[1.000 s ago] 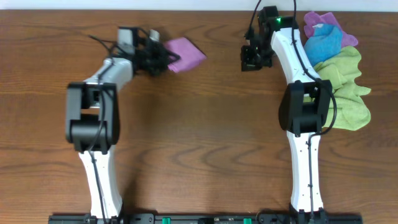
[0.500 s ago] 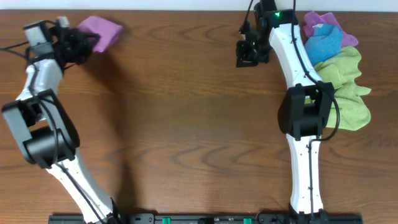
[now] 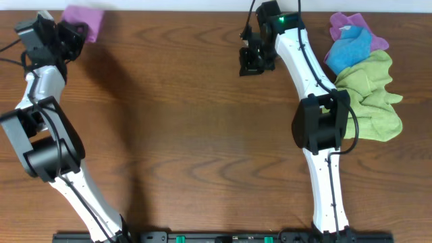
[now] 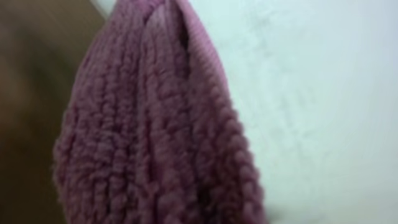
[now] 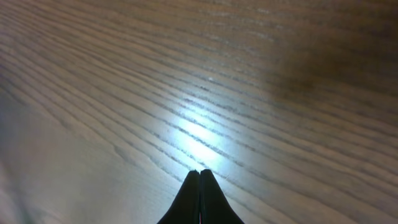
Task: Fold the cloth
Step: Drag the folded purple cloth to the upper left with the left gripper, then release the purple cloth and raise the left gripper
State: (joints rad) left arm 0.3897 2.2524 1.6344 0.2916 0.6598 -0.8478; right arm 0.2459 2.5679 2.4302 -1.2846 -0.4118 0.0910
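Left gripper (image 3: 73, 30) pinches the cloth (image 3: 85, 15), which hangs as a compact purple bundle at the far left corner of the table (image 3: 202, 135), right at its back edge. Within the last second this arm has swept the cloth from the middle of the far side out to that corner. I judge it is being carried aside, not spread for a fold. The left arm is stretched far back and to the left. Right gripper (image 3: 253, 62), fingertips pressed together on nothing, hovers over bare wood near the back, having drifted slightly left.
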